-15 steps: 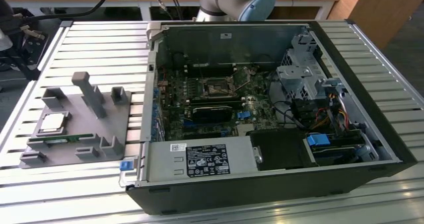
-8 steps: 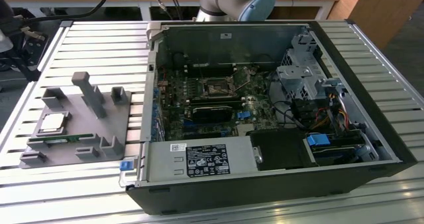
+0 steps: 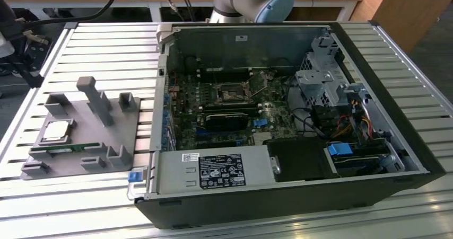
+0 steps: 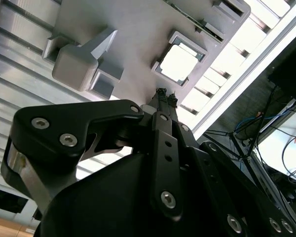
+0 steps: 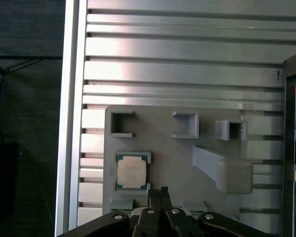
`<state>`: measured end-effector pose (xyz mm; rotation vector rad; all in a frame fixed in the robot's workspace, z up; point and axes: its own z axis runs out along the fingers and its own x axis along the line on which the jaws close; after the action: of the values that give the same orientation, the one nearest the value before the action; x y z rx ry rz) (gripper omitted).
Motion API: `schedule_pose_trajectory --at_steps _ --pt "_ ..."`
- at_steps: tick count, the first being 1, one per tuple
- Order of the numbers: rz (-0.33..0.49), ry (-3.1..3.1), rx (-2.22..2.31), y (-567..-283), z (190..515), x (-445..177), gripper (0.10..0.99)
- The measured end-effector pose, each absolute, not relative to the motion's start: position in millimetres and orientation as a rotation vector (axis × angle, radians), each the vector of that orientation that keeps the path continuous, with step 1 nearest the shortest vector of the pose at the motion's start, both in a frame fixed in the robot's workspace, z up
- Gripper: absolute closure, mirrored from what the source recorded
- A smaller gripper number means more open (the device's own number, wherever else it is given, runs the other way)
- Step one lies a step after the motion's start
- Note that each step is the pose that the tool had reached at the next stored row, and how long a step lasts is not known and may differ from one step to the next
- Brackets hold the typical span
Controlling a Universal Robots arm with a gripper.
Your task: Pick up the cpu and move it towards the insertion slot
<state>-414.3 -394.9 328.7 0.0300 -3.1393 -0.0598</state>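
The cpu (image 3: 57, 131) lies flat in a square recess of the grey fixture plate (image 3: 131, 125) at the exterior view's left, silvery top facing up. It also appears in both wrist views (image 4: 179, 63) (image 5: 132, 172). My gripper (image 4: 163, 94) (image 5: 159, 190) hangs above the plate, a little to the side of the chip and apart from it. Its fingers are pressed together, shut on nothing. The insertion slot (image 3: 230, 94) is a small dark square socket with a metal frame in the middle of the motherboard inside the open computer case.
The fixture plate carries tall grey posts (image 3: 95, 98) and a green memory stick (image 3: 67, 149) near the chip. The open case (image 3: 283, 159) holds a black card (image 3: 228, 120), drive cages and cables. The slatted metal table (image 3: 106, 43) ends close beyond the plate.
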Motion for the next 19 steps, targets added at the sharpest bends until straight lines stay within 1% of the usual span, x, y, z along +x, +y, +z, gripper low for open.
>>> schedule_pose_trajectory --at_steps 19 --pt "-0.060 -3.139 0.030 -394.8 323.2 -416.0 0.980"
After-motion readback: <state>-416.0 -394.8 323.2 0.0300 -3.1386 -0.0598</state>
